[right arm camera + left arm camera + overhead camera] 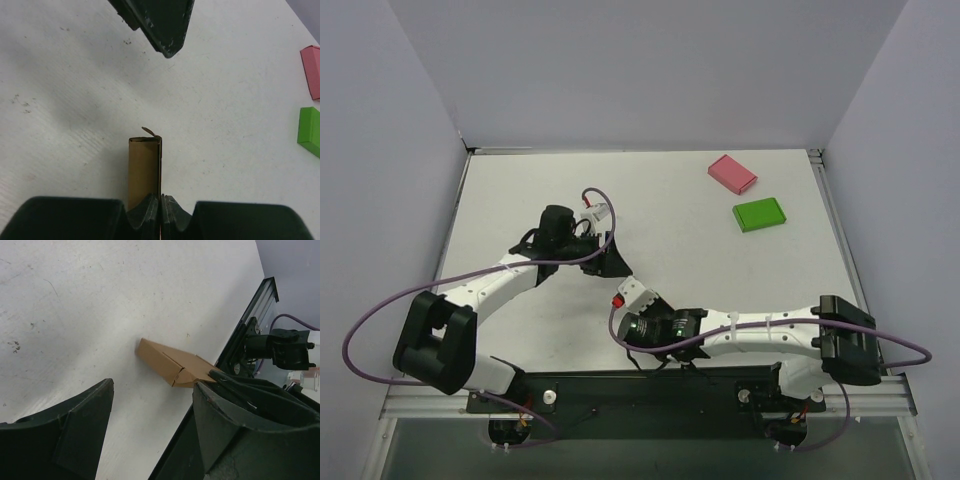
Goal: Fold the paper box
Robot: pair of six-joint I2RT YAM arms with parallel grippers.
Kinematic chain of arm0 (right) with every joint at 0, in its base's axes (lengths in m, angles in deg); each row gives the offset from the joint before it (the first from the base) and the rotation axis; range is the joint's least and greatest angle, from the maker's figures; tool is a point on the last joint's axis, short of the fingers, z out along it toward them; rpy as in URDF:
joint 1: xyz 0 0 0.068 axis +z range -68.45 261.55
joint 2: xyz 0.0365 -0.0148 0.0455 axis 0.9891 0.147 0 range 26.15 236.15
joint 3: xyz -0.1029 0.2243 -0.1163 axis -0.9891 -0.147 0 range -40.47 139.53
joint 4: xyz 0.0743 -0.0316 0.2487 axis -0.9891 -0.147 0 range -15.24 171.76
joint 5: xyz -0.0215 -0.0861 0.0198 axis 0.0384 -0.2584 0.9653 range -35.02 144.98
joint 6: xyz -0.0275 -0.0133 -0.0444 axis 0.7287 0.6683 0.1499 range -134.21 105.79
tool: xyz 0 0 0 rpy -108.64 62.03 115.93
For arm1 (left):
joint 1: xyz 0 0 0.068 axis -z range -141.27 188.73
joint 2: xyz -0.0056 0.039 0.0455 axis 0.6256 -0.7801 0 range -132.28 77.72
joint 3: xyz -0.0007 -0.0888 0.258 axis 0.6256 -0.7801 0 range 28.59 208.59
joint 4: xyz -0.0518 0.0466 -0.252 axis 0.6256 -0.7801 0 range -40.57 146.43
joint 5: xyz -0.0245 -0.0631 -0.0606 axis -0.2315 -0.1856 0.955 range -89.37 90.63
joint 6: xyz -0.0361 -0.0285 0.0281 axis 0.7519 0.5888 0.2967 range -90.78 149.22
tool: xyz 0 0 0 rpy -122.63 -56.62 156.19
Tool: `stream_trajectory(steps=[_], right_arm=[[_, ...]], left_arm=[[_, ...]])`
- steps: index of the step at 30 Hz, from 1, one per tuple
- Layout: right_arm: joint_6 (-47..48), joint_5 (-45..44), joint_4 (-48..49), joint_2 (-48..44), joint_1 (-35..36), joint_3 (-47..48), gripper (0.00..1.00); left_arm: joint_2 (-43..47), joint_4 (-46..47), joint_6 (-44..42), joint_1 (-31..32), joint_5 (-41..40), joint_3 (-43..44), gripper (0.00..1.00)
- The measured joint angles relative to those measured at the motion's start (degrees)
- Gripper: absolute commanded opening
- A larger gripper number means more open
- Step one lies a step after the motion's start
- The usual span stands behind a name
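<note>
The paper box (144, 170) is plain brown cardboard, partly folded, held up above the white table by my right gripper with a small tab curling off its far end. My right gripper (161, 197) is shut on the thin right-hand wall of the box. In the left wrist view the paper box (170, 362) lies a little beyond my left gripper (152, 405), which is open with only bare table between its fingers. From above, the left gripper (605, 255) sits just up and left of the right gripper (635, 295); the box itself is hidden under the right gripper there.
A pink flat box (732, 173) and a green flat box (759, 214) lie at the back right of the table (680, 230). The left gripper's dark finger (160, 25) hangs just beyond the brown box. The arms' mounting rail (650, 385) runs along the near edge.
</note>
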Motion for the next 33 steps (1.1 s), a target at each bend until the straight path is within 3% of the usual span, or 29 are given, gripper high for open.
stream_trajectory(steps=[10,13,17,20,33], right_arm=[[3.0,10.5,4.5,-5.2,-6.4,-2.7,0.08],[3.4,13.1,6.0,-6.8,-9.2,-4.2,0.22],[3.3,15.3,7.1,-7.5,-11.2,-4.5,0.55],[3.0,17.0,7.4,-9.0,-11.8,-4.6,0.66],[0.4,21.4,5.7,-14.8,-12.4,-4.9,0.77]], left_arm=[[1.0,1.4,-0.2,0.0,2.5,-0.9,0.74],[1.0,1.8,-0.2,0.0,3.0,-0.9,0.74],[1.1,2.0,-0.3,0.0,3.4,-0.9,0.74],[1.1,2.1,-0.5,0.0,3.5,-0.9,0.74],[1.1,2.0,-1.1,0.0,3.5,-0.9,0.74]])
